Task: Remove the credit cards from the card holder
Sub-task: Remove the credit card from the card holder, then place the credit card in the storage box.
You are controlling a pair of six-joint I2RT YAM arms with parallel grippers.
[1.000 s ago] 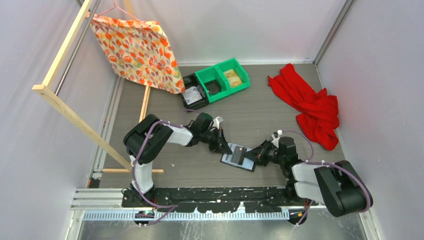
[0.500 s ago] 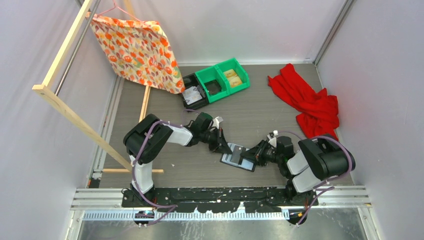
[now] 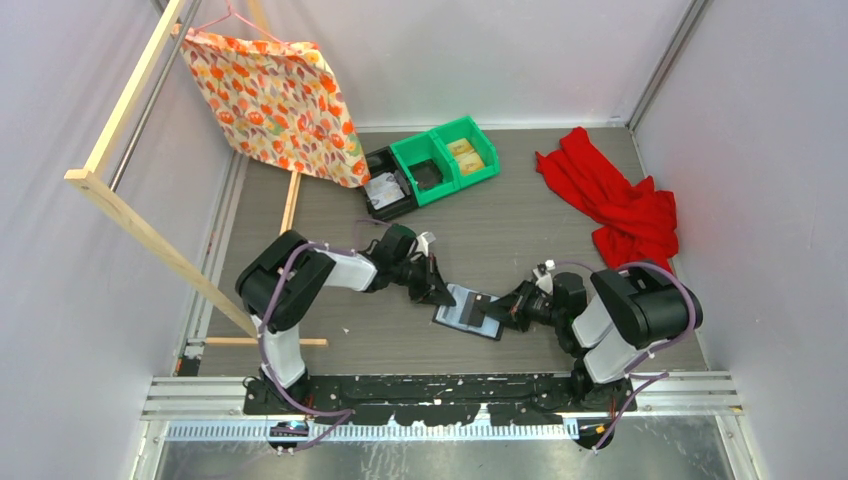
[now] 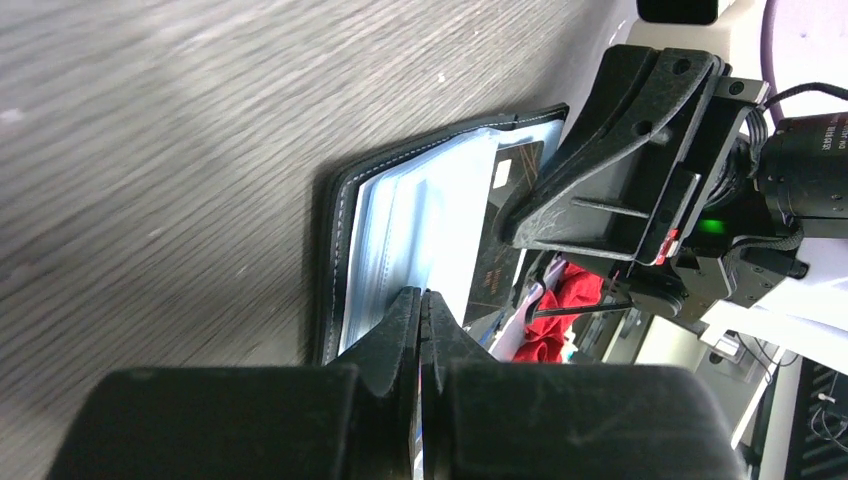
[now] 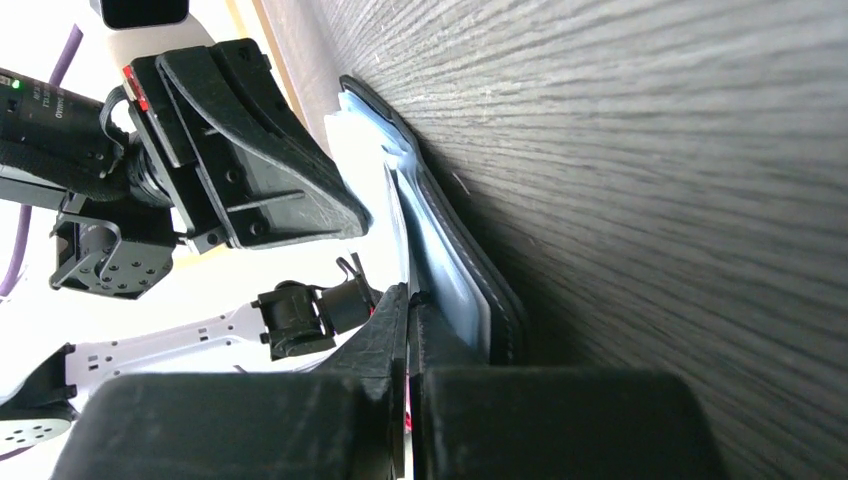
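Note:
The card holder (image 3: 460, 314) lies open on the table between the arms, a black cover (image 4: 333, 230) around pale blue sleeves (image 5: 452, 285). A dark card with a gold chip (image 4: 506, 235) shows in one sleeve; no other credit cards can be told from the sleeves. My left gripper (image 3: 441, 294) is at the holder's left end, shut on a thin sleeve edge (image 4: 422, 297). My right gripper (image 3: 497, 313) is at the right end, shut (image 5: 409, 297) against the sleeve edges. I cannot tell whether it pinches a card.
Two green bins (image 3: 447, 158) and a black bin (image 3: 388, 192) stand at the back. A red cloth (image 3: 622, 210) lies at the back right. A patterned cloth (image 3: 275, 100) hangs from a wooden frame (image 3: 140, 232) on the left.
My right gripper's jaws opened a little and then closed at the holder's right end. The left gripper and the holder shifted slightly left.

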